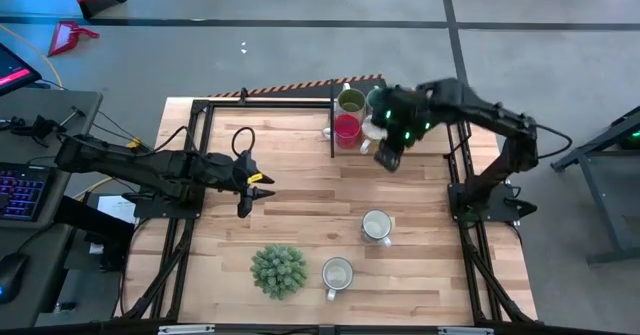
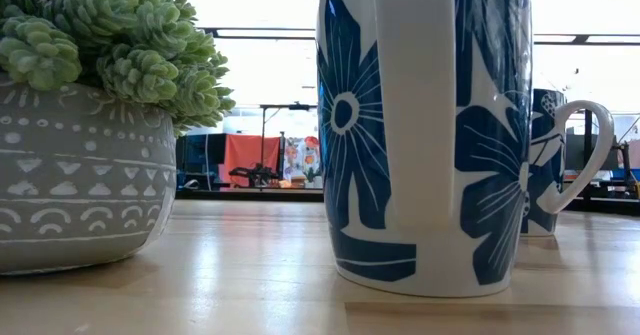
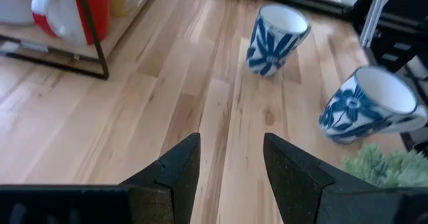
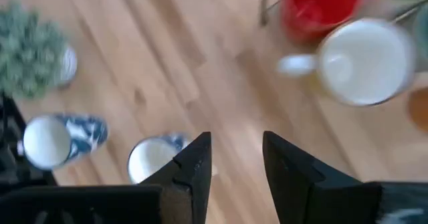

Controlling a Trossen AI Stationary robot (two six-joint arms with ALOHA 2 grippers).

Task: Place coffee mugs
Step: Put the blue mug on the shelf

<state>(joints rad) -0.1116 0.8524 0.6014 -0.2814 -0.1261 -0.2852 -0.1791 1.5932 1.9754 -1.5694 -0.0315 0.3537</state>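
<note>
While the right gripper (image 1: 388, 156) is hovering spread and empty by the rack (image 1: 333, 125), two blue mugs (image 1: 376, 226) are waiting; the left gripper (image 1: 256, 187), spread too, is idling mid-table.

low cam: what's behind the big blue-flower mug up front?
Behind the near blue-flower mug, a second blue-flower mug shows its handle and part of its side; the rest is covered. The high view shows it standing upright on the table.

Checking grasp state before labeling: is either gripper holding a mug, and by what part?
Nothing held. The left gripper and right gripper both show open, empty fingers above bare table.
</note>
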